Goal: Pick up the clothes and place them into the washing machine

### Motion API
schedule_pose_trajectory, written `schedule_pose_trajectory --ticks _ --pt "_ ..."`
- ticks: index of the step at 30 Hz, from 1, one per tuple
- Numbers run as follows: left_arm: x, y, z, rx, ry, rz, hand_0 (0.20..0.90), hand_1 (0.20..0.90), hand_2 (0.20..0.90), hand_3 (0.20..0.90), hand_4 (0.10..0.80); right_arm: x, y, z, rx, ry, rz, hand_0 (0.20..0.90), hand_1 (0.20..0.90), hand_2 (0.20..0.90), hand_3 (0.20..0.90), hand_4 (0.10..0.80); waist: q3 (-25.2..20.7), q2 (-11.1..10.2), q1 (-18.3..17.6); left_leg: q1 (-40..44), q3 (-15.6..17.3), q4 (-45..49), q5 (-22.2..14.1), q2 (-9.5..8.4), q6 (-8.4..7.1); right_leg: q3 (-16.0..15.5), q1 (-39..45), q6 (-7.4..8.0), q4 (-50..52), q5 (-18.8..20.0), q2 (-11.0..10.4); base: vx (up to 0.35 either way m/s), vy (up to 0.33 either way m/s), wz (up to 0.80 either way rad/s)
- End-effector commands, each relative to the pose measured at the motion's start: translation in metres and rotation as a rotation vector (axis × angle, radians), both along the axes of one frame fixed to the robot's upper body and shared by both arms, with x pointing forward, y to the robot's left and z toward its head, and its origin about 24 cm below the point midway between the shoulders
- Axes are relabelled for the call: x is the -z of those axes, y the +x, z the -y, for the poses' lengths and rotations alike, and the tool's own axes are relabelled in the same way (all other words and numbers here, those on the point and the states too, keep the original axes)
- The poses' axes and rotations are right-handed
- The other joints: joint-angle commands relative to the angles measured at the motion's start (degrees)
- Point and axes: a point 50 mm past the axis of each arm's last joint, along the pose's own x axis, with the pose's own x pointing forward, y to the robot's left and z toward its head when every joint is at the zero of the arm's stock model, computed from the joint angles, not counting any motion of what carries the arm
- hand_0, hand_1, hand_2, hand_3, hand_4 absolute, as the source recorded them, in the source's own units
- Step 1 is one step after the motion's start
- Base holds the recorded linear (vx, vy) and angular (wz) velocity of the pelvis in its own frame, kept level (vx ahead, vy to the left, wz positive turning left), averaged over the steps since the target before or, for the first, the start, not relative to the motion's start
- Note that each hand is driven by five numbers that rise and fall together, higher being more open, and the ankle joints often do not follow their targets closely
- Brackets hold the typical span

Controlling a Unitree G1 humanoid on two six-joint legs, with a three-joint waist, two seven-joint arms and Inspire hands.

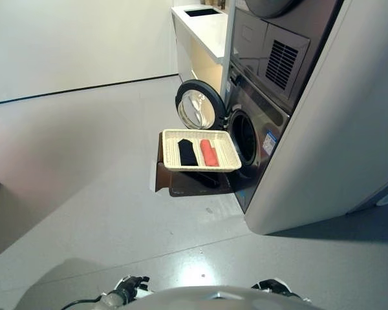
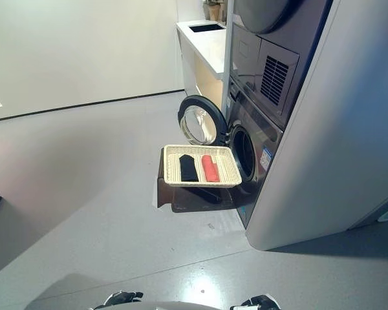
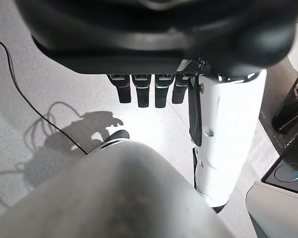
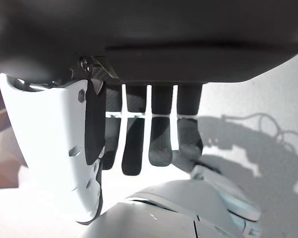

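Note:
A black cloth (image 1: 187, 152) and a red cloth (image 1: 209, 153) lie side by side in a cream wicker basket (image 1: 170, 150). The basket rests on a brown stand (image 1: 194, 183) in front of the dark washing machine (image 1: 265, 123). The machine's round door (image 1: 197, 106) is swung open to the left, and the drum opening (image 1: 244, 137) shows behind the basket. Both hands hang low by my sides, far from the basket. My left hand (image 3: 144, 91) has straight fingers and holds nothing. My right hand (image 4: 154, 134) is likewise open and holds nothing.
A second dark appliance (image 1: 278, 51) is stacked above the washing machine. A white counter (image 1: 204, 29) runs along the wall behind it, and a tall white panel (image 1: 349, 129) flanks the machine on the right. Grey floor (image 1: 103, 194) stretches between me and the basket.

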Motion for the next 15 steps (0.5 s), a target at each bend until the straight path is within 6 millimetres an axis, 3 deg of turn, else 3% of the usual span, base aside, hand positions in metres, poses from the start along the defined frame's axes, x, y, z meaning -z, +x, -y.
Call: schedule_pose_trajectory --ticks 1,15 --pt "-0.0035 0.0174 -0.0071 -0.041 0.023 0.034 0.900 0.900 0.900 0.900 0.800 -0.0006 0.0125 -0.0025 -0.005 0.005 0.013 0.900 0.900 0.900 0.900 0.800 -2.14 -3.70 0.82 -0.88 -2.63 -0.51 -1.21 -2.68 -2.78 1.41 -1.51 3.36 -0.35 2.71 -1.01 0.000 0.000 0.00" --pt "-0.0035 0.0184 -0.0063 -0.026 0.023 0.029 0.900 0.900 0.900 0.900 0.800 -0.0016 0.0156 0.0002 -0.010 -0.001 0.007 0.900 0.900 0.900 0.900 0.800 -1.52 -3.28 0.56 -1.19 -2.18 -0.51 -1.80 -3.66 -1.79 2.11 -2.14 3.67 -0.35 3.03 -1.86 0.006 0.014 0.00"
